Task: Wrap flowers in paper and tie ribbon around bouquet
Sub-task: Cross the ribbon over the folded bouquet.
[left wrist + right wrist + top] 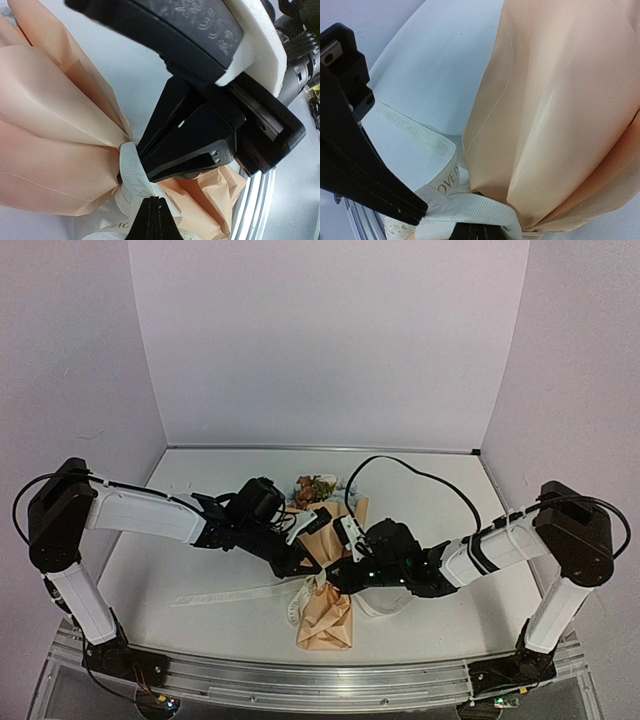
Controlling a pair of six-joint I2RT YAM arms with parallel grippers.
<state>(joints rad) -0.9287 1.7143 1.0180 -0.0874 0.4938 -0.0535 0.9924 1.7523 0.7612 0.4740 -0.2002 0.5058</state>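
Where the ribbon (131, 165) cinches the waist of the bouquet (326, 612), both claws meet: the left gripper (152, 202) and the right gripper (479, 230) each have their fingers pressed together, tips touching that cream band, though any fabric caught between them is hidden. At the bouquet's far, wide end the flowers (315, 487) poke out. A loose ribbon tail lies flat to the bouquet's left, lettering showing

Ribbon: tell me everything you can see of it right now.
The ribbon is cream woven fabric with printed lettering. It bands the kraft-paper bouquet tightly at its waist. The left gripper and right gripper, both shut, appear to pinch it there. A loose tail lies flat on the table, leftward.
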